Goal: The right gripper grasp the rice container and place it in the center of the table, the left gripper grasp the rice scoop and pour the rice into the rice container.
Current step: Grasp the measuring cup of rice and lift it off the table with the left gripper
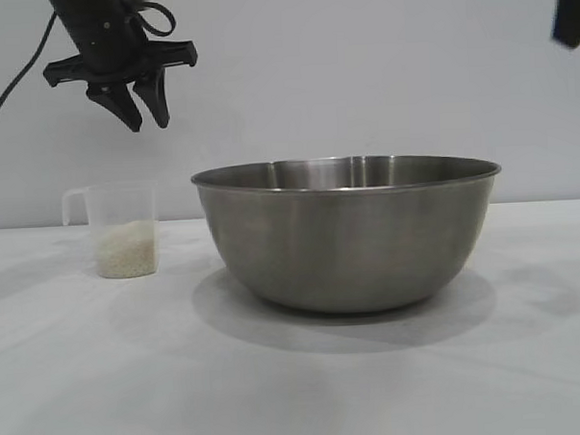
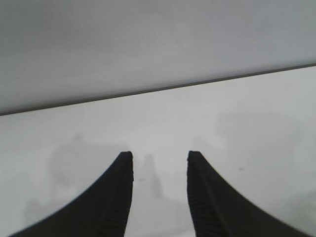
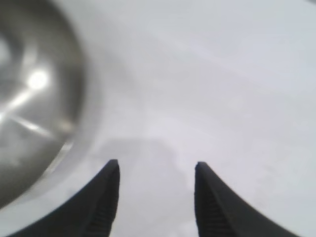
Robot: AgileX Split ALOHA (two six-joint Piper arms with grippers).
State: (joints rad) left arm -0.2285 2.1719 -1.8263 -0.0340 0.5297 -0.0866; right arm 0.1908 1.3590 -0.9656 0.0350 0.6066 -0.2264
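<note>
The steel rice container (image 1: pixel 348 229) stands on the white table (image 1: pixel 105 380) near the middle. The translucent rice scoop (image 1: pixel 120 230) stands to its left, upright, with rice (image 1: pixel 126 250) in its lower part and its handle pointing left. My left gripper (image 1: pixel 144 116) hangs open and empty high above the scoop; in the left wrist view (image 2: pixel 159 157) only bare table shows between the fingers. My right gripper (image 3: pixel 155 168) is open and empty, raised to the right of the container (image 3: pixel 34 98); only a dark piece of the right arm (image 1: pixel 572 11) shows in the exterior view.
A plain grey wall stands behind the table's back edge (image 2: pixel 158 91). Bare white tabletop lies in front of the bowl and to its right.
</note>
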